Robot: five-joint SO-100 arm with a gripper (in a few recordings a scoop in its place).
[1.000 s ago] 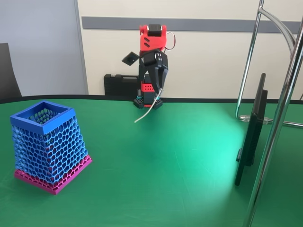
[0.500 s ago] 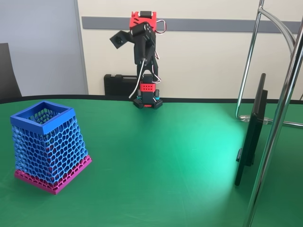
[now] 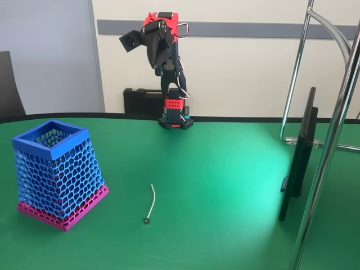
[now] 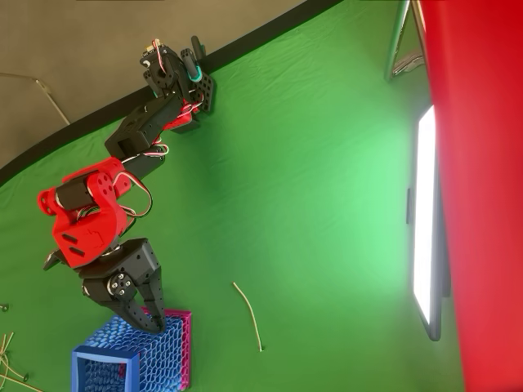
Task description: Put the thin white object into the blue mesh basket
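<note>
Jaws of gripper (image 4: 151,309) shut, empty; thin white object (image 3: 150,203) on table (image 3: 225,185).

I see a green table (image 3: 225,169) with a dark edge along its far side. On it, in the fixed view, the blue mesh basket (image 3: 55,171) stands at the left on its magenta base. The thin white object (image 3: 151,203) lies flat just right of it, apart from it, disc end nearest the camera. The arm's base (image 3: 175,120) sits at the far edge, and a flat screen (image 3: 298,157) stands at the right.
</note>
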